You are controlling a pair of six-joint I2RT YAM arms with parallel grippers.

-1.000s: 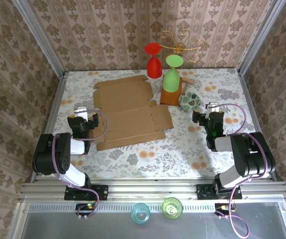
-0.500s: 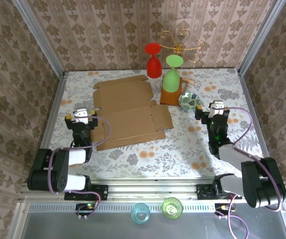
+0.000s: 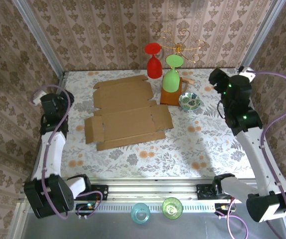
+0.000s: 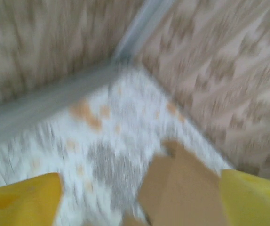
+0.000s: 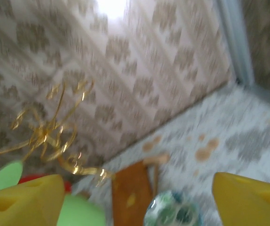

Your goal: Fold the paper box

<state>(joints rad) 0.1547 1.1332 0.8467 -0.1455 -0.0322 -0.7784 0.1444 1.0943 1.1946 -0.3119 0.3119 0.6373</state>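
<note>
- a paper box point(image 3: 128, 114) of plain brown cardboard lies flat and unfolded on the flowered worktop point(image 3: 183, 144), a little left of centre, with small flaps at its left end and along its far edge.
- the left arm point(image 3: 53, 129) hangs high over the left edge of the worktop and the right arm point(image 3: 242, 109) high over the far right corner; both are well apart from the box.
- the left fingers point(image 4: 22, 200) are yellow, released and spread wide, with nothing between them; a corner of cardboard sits below them in the blurred left wrist view.
- the right fingers point(image 5: 24, 197) are likewise released and empty, facing the gold glass stand point(image 5: 55, 136).
- judged step: reaching in to start the first fold; no panel is raised yet.
- to do it well, bring each arm down at an opposite end of the box so one can pin the middle panel while the other lifts a side along its crease.
- the right arm's way in passes a patterned bowl point(image 3: 189, 101) and the stand's wooden base point(image 3: 170, 97), which sits just beside the box's far right corner; come in from the near side to spare the hanging green glass point(image 3: 171, 79) and red glass point(image 3: 154, 64).
- the flat card will likely slide on the worktop, so press down before lifting.
</note>
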